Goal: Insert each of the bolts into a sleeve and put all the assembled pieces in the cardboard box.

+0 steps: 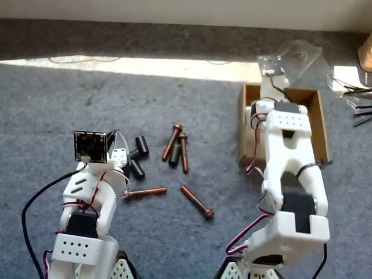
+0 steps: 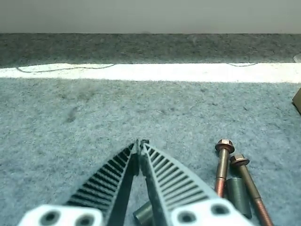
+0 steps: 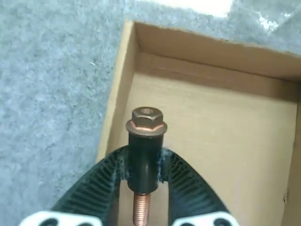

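Observation:
My right gripper [image 3: 143, 162] is shut on a black sleeve with a copper bolt [image 3: 146, 123] pushed through it, held over the inside of the cardboard box [image 3: 202, 47], near one side wall. In the high view that arm hangs over the box [image 1: 319, 125]. My left gripper [image 2: 140, 145] is shut and empty, low over the carpet, with one sleeve [image 2: 143, 214] under its fingers. Two bolts [image 2: 222, 165] [image 2: 249, 188] lie beside it with a sleeve [image 2: 237, 195] between them. More loose bolts [image 1: 145, 192] [image 1: 196, 201] and sleeves [image 1: 142, 145] [image 1: 137, 168] lie on the carpet to the right of the left arm.
Grey carpet covers the floor, with a bright strip of light [image 1: 145, 67] across the back. A clear plastic bag [image 1: 296, 58] lies behind the box, and cables [image 1: 360, 107] are at the far right edge.

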### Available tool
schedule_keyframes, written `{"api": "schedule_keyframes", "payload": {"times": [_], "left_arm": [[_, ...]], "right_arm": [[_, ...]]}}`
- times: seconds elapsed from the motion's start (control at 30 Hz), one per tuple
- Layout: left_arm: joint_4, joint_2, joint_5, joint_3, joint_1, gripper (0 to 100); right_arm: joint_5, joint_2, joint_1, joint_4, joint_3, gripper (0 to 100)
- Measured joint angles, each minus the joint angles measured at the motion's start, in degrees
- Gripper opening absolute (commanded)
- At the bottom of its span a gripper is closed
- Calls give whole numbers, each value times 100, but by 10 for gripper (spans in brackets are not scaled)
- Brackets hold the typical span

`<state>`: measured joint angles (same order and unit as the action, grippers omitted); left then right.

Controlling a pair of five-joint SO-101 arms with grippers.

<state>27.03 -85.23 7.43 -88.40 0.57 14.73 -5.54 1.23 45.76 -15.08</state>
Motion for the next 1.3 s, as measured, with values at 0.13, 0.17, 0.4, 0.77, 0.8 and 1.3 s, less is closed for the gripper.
{"api": "schedule_keyframes", "payload": {"times": [0.13, 0.17, 0.4, 0.77, 0.8, 1.3], "left_arm": [[0, 0, 0, 0, 0, 27], [0, 0, 0, 0, 0, 27], [0, 0, 0, 0, 0, 27], [0, 0, 0, 0, 0, 27], [0, 0, 0, 0, 0, 27], [0, 0, 0, 0, 0, 27]], "right_arm": [[0, -475, 9, 0, 290, 6], [0, -571, 18, 0, 343, 6], [0, -976, 26, 0, 466, 9], [0, -1002, 26, -9, 510, 153], [0, -1002, 26, -9, 519, 153], [0, 686, -316, 993, 932, 152]]}}
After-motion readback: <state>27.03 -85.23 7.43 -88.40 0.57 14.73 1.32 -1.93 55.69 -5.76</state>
